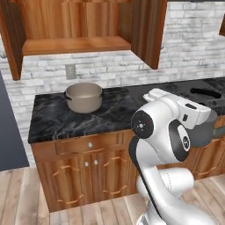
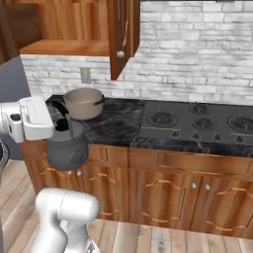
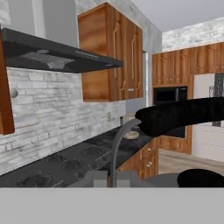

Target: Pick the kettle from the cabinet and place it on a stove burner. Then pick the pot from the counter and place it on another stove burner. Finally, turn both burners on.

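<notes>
On the counter (image 1: 52, 121), an unlabelled pot (image 1: 84, 97)

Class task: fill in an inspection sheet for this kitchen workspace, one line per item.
Surface: black marble counter with the stove set into it, burners bare.
Job's things: pot on the counter; kettle held by the counter's front edge; cabinet open, shelf bare.
Clutter: pale items on the counter beyond the stove.
Grippers: tool shut on the kettle's handle.
Cables: nothing seen.
Surroundings: brick wall, wall socket, range hood.
</notes>
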Controlling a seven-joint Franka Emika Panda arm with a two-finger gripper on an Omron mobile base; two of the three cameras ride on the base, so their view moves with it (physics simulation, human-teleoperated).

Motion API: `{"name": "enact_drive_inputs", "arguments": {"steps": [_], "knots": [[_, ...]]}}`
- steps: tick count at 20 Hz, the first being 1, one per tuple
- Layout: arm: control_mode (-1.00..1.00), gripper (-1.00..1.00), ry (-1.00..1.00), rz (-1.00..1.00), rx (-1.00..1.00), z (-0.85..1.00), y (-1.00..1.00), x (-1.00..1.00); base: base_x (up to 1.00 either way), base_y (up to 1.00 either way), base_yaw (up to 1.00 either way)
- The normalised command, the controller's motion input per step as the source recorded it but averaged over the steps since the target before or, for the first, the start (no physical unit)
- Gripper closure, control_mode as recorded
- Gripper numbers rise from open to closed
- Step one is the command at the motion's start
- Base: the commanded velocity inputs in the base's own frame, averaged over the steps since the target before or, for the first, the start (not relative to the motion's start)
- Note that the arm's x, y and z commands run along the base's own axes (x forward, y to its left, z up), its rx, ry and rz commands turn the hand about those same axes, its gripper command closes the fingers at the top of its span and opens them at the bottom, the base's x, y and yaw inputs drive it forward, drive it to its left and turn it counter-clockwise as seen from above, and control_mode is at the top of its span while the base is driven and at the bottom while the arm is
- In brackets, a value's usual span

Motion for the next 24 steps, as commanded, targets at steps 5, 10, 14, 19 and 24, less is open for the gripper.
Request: {"name": "enact_drive_inputs", "arguments": {"steps": [5,10,14,19,24], "knots": [[1.0,1.0,0.0,0.0,0.0,0.0,0.0,0.0,-0.14,-0.57,0.0],[1.0,1.0,0.0,0.0,0.0,0.0,0.0,0.0,-0.04,-0.6,0.01],[1.0,1.0,0.0,0.0,0.0,0.0,0.0,0.0,0.0,-0.64,0.02],[1.0,1.0,0.0,0.0,0.0,0.0,0.0,0.0,0.03,-0.63,0.06],[1.0,1.0,0.0,0.0,0.0,0.0,0.0,0.0,0.33,-0.57,0.15]]}}
